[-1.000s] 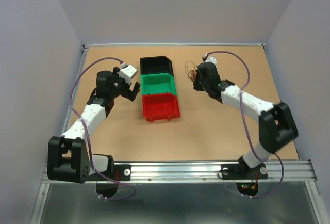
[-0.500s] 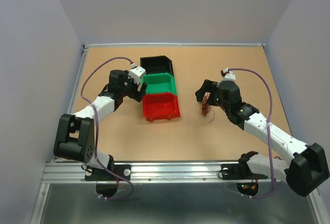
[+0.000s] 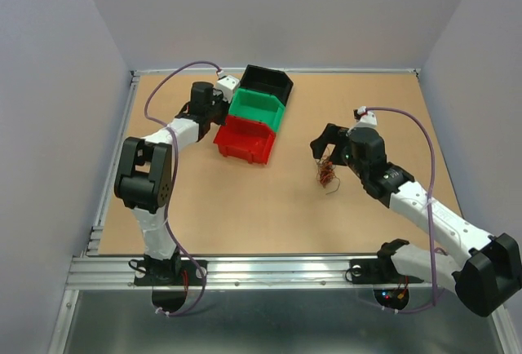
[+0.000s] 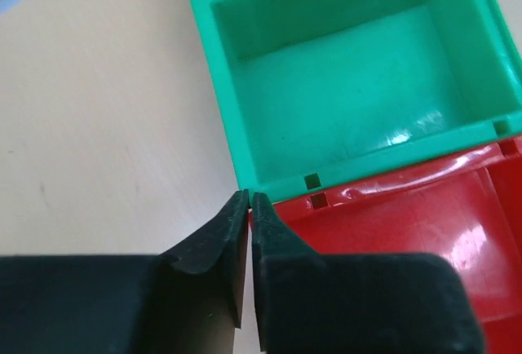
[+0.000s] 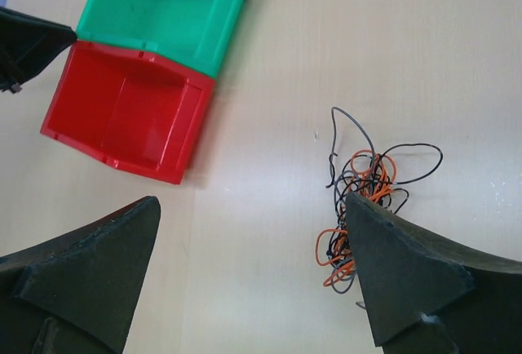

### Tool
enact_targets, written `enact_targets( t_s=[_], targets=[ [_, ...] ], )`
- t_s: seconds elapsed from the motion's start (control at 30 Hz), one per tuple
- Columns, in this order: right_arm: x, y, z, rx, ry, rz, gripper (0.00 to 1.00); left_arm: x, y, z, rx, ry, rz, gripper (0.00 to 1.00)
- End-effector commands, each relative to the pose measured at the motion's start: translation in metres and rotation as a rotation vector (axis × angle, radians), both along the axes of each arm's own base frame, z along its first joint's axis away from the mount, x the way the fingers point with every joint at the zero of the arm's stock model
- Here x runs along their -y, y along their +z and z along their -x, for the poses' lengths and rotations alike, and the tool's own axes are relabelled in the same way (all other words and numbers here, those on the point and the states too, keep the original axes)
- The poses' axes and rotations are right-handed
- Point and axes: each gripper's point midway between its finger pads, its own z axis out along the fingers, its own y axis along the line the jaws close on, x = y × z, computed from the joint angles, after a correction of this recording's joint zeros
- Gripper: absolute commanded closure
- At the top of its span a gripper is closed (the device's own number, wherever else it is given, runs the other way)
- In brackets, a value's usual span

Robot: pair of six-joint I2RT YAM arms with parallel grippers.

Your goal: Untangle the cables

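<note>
Cables (image 3: 328, 176): one small knot of hair-thin wires, orange and dark, lying on the bare table (image 3: 245, 215) right of centre. In the right wrist view the knot (image 5: 359, 199) is a dense snarl with a few dark loops straying outward. No strand is pulled free. Judgement: untangling has not visibly begun, and all the separating is left.

Right tool (image 3: 326, 152): hangs over the knot with its fingers spread wide and nothing between them (image 5: 245, 289). One finger overlaps the knot's edge in the wrist view; I cannot tell whether it touches.

Left tool (image 3: 218, 116): well away from the wires, just left of the table's centre. Its tips are pressed together, pinching nothing, and sit at the corner (image 4: 249, 201) where the green bin (image 4: 236, 126) meets the red bin (image 4: 408, 223).

Surroundings: three bins in a slanted row, black bin (image 3: 269, 83) farthest, the green one (image 3: 259, 108) in the middle, the red one (image 3: 243, 140) nearest. The green and red look empty. Open table lies between the bins and the knot, so nothing blocks the right arm's reach.
</note>
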Motion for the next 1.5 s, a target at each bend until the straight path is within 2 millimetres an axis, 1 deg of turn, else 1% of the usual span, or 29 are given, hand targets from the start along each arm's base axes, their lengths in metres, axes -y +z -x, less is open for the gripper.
enact_targets(
  t_s=[0.0,0.13,0.23,0.27,0.33,0.37,0.4,0.43,0.47,0.5,0.53,0.57,0.6,0.63,0.67,0.73,0.77,0.8,0.83,0.87,0.9,0.93,0.97,1.0,1.07,1.13,1.23,1.33,1.47],
  targets=[
    [0.003,0.013,-0.002,0.059,-0.018,-0.019,0.00,-0.032,-0.028,-0.009,-0.087,0.141,-0.104,0.86],
    [0.002,0.008,-0.003,0.048,-0.017,-0.009,0.00,-0.041,-0.024,-0.037,-0.073,0.188,-0.102,0.86],
    [0.001,0.003,-0.005,0.034,-0.014,0.002,0.00,-0.052,-0.029,-0.054,-0.080,0.231,-0.146,0.88],
    [0.001,0.000,-0.006,0.028,-0.017,0.006,0.00,-0.053,-0.030,-0.054,-0.085,0.233,-0.149,0.93],
    [0.002,-0.003,-0.008,0.021,-0.025,0.018,0.00,-0.064,-0.030,-0.051,-0.086,0.247,-0.133,0.94],
    [0.003,-0.006,-0.010,0.016,-0.031,0.024,0.00,-0.069,-0.009,-0.049,-0.046,0.249,-0.107,0.91],
    [0.003,-0.012,-0.013,-0.001,-0.039,0.037,0.00,-0.066,0.002,-0.045,-0.028,0.227,-0.070,0.87],
    [0.007,-0.018,-0.015,-0.013,-0.064,0.057,0.00,-0.070,0.026,-0.036,0.021,0.218,-0.046,0.69],
    [0.008,-0.023,-0.018,-0.024,-0.085,0.062,0.00,-0.068,0.036,-0.029,0.041,0.195,-0.031,0.57],
    [0.014,-0.037,-0.023,-0.053,-0.127,0.097,0.00,-0.061,0.035,-0.016,0.042,0.149,-0.013,0.47],
    [0.017,-0.043,-0.026,-0.069,-0.151,0.111,0.00,-0.056,0.044,-0.007,0.058,0.122,0.006,0.29],
    [0.019,-0.047,-0.029,-0.084,-0.179,0.116,0.00,-0.048,0.069,0.004,0.108,0.069,0.040,0.01],
    [0.021,-0.055,-0.031,-0.105,-0.200,0.132,0.00,-0.045,0.075,0.011,0.120,0.046,0.049,0.01],
    [0.029,-0.068,-0.035,-0.131,-0.255,0.170,0.00,-0.042,0.070,0.022,0.113,0.018,0.047,0.01],
    [0.034,-0.077,-0.035,-0.159,-0.291,0.180,0.00,-0.038,0.086,0.032,0.147,-0.009,0.058,0.01],
    [0.037,-0.092,-0.036,-0.191,-0.326,0.200,0.05,-0.029,0.096,0.051,0.182,-0.092,0.058,0.01],
    [0.035,-0.099,-0.035,-0.209,-0.329,0.185,0.10,-0.020,0.101,0.061,0.195,-0.147,0.069,0.01],
    [0.026,-0.102,-0.036,-0.230,-0.294,0.162,0.21,-0.016,0.098,0.070,0.198,-0.183,0.063,0.01],
    [0.019,-0.107,-0.036,-0.250,-0.266,0.156,0.27,-0.010,0.100,0.078,0.207,-0.219,0.064,0.01],
    [0.011,-0.115,-0.036,-0.276,-0.230,0.158,0.36,-0.006,0.110,0.087,0.242,-0.255,0.056,0.01],
    [-0.007,-0.116,-0.033,-0.292,-0.129,0.141,0.50,0.010,0.106,0.102,0.231,-0.324,0.067,0.01],
    [-0.020,-0.114,-0.032,-0.287,-0.056,0.133,0.81,0.018,0.106,0.111,0.234,-0.364,0.068,0.01],
    [-0.037,-0.112,-0.026,-0.276,0.026,0.126,0.94,0.026,0.111,0.122,0.256,-0.413,0.063,0.01],
    [-0.055,-0.103,-0.021,-0.247,0.128,0.099,0.99,0.047,0.101,0.140,0.247,-0.500,0.055,0.01],
    [-0.082,-0.078,-0.011,-0.133,0.257,0.049,0.98,0.063,0.094,0.154,0.255,-0.551,0.024,0.01],
    [-0.099,-0.063,0.004,-0.089,0.360,0.004,0.96,0.083,0.080,0.170,0.238,-0.603,0.006,0.01],
    [-0.113,-0.042,0.017,-0.026,0.454,-0.034,0.96,0.093,0.062,0.169,0.218,-0.601,-0.019,0.01],
    [-0.123,-0.031,0.029,0.006,0.535,-0.070,0.98,0.095,0.056,0.168,0.233,-0.595,-0.026,0.01],
    [-0.135,-0.025,0.039,0.028,0.592,-0.073,0.99,0.098,0.060,0.173,0.274,-0.606,-0.022,0.01]
  ],
)
